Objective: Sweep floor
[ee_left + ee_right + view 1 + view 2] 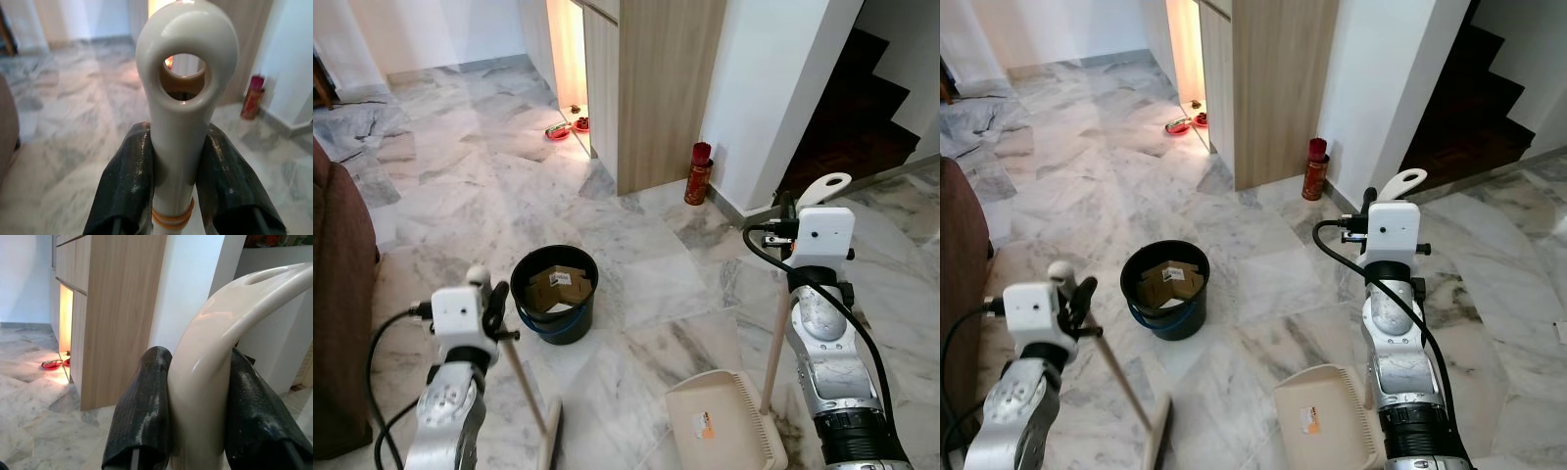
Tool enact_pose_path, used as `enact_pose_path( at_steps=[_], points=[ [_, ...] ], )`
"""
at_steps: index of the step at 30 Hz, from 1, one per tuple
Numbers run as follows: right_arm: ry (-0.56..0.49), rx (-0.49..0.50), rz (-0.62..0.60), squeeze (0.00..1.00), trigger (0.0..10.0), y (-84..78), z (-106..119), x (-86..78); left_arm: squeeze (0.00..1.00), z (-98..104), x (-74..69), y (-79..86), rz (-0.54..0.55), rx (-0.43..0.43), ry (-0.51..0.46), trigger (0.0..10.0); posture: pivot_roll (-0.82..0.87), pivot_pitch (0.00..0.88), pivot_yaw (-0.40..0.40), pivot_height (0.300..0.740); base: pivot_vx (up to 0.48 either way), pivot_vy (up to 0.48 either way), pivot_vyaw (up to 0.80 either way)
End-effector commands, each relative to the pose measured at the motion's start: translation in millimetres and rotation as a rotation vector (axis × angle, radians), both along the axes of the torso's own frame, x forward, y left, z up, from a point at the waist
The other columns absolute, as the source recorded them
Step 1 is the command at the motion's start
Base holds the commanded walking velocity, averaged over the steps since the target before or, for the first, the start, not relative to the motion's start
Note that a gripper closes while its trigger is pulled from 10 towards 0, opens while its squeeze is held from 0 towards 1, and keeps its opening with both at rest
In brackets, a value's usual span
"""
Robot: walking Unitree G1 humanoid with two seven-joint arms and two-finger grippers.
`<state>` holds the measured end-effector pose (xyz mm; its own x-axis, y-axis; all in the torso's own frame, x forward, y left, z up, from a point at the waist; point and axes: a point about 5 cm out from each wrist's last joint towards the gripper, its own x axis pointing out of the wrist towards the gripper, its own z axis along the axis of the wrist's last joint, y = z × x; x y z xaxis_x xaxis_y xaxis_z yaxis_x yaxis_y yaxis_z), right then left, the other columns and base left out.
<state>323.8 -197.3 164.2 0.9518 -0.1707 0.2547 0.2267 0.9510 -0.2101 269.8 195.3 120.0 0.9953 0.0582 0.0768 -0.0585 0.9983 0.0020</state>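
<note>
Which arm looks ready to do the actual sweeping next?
The left. Its pincer grips the broom handle, whose head rests on the floor beside the dustpan, which the right pincer merely steadies.

Black bucket (555,294) – cardboard inside; red canister (698,174).

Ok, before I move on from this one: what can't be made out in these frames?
- Broom head: cut off by the bottom edge of both eye views.
- Dustpan front lip: also cut by that edge.
- Bucket contents: cardboard scraps show, the rest lies in shadow under them.
- Red items by the lit cabinet: too small to identify.
- Stairwell: too dark for detail.
</note>
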Motion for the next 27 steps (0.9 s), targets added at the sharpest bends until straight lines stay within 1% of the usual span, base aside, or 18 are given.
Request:
enact_pose_path(
  at_steps=[1,2,8,11,19,27],
  points=[
    [-0.036,0.012,-0.005,0.0,10.0,-1.0,6.2,-0.2,0.0,10.8,3.7,-3.8,-0.023,0.016,-0.039,10.0,-0.03,0.0,-0.011,0.74,0.0,0.0,0.0],
    [-0.02,0.017,-0.013,0.0,10.0,-2.0,4.3,-0.5,0.0,9.6,7.0,-5.3,-0.029,0.015,-0.035,10.0,-0.04,0.0,-0.011,0.74,0.0,0.0,-0.59],
    [-0.018,0.022,-0.015,0.0,10.0,-1.4,2.8,-1.5,0.0,9.9,10.9,-8.1,-0.059,0.022,-0.024,10.0,-0.05,0.0,-0.003,0.74,0.0,0.0,-0.77],
    [-0.015,0.022,-0.018,0.0,10.0,-1.5,1.5,-2.3,0.0,10.6,11.8,-7.1,-0.057,0.025,-0.025,10.0,-0.05,0.0,-0.002,0.74,0.0,0.0,-0.8],
    [-0.014,0.025,-0.022,0.0,10.0,0.5,-0.5,-2.8,0.0,11.4,14.1,-5.6,-0.059,0.03,-0.028,10.0,-0.05,0.0,0.007,0.74,0.0,-0.277,-0.8],
    [-0.007,0.025,-0.02,0.0,10.0,2.4,-1.6,-2.4,0.0,12.2,16.1,-6.2,-0.066,0.031,-0.032,10.0,-0.05,0.0,0.009,0.74,0.0,0.0,-0.8]
  ],
)
